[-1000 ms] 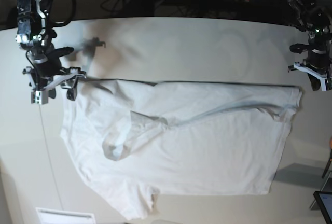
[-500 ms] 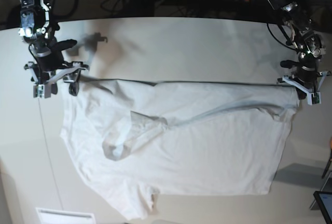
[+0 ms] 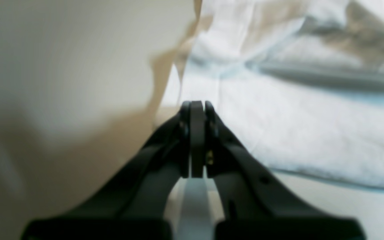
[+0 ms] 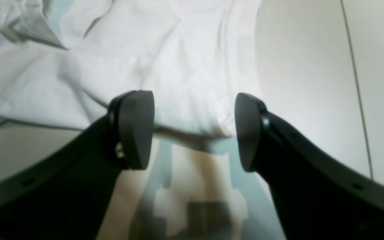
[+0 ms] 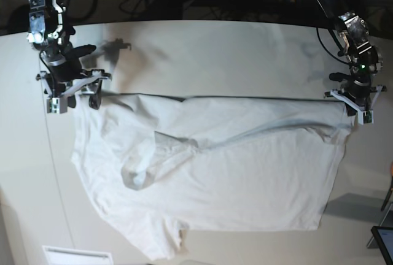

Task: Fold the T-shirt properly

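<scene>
Left wrist view, starting at the jaws: left gripper (image 3: 197,106) pressed fully together, no gap between the tips, poised at the very corner of the T-shirt (image 3: 298,133); cloth edge lying just beside and ahead of the tips, toward the right of them. Cannot tell whether any hem is pinched between them, since nothing white shows in the seam. Right wrist view: right gripper (image 4: 193,130) standing wide apart, holding nothing, straddling the opposite corner, hem edge running between the two pads and slightly ahead of them, bare tabletop (image 4: 305,83) outward to the right. Farther out from both sets of jaws, body of the shirt spread flat but wrinkled, one sleeve folded over onto the chest, long crease running across the middle. Judged step: taking both far-edge corners for a fold toward the near side. For a good grasp, lower the right jaws until the lower pad slides under the hem, then close on cloth, not tabletop. Check the left for a real bite; if empty, reopen and reseat deeper on the corner. Lift both together and level, keeping the edge taut to avoid dragging fresh wrinkles.
</scene>
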{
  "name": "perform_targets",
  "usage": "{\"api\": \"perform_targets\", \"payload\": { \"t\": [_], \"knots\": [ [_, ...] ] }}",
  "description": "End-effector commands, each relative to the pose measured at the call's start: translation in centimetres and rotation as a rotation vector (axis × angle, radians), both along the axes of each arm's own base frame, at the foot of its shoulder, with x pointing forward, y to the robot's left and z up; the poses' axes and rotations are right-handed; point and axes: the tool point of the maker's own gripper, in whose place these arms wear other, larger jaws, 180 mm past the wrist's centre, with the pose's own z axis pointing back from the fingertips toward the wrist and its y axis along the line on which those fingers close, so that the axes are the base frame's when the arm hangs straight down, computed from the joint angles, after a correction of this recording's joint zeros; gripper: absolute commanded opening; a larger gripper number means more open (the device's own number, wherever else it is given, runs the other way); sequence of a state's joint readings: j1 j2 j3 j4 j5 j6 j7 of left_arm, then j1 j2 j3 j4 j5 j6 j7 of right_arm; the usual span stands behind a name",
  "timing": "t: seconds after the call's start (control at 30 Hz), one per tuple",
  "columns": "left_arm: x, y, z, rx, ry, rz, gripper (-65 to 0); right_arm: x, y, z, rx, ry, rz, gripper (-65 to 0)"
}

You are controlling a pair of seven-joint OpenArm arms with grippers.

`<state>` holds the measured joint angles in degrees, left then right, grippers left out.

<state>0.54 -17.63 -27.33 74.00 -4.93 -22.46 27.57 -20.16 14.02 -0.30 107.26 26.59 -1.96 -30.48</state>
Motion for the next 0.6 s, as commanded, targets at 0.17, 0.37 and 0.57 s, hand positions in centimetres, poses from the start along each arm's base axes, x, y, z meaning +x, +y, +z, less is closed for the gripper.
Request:
{"api": "perform_targets", "payload": {
  "t": [0.17, 0.37, 0.57],
  "knots": [
    [-0.1, 1.9, 0.8, 0.025, -0.016, 0.023, -65.0, 0.7, -0.3, 0.4, -0.008, -0.03, -0.001, -28.6],
    [0.0, 2.5, 1.2, 0.04, -0.038, 0.019, -65.0, 0.8, -0.7, -0.9, -0.007, 0.002, -0.012, -39.6],
    [0.4, 2.3, 2.4, 0.059, -0.063, 0.006, -65.0, 1.2, -0.8, -0.4, -0.006, -0.014, -0.013, -45.8]
  ]
}}
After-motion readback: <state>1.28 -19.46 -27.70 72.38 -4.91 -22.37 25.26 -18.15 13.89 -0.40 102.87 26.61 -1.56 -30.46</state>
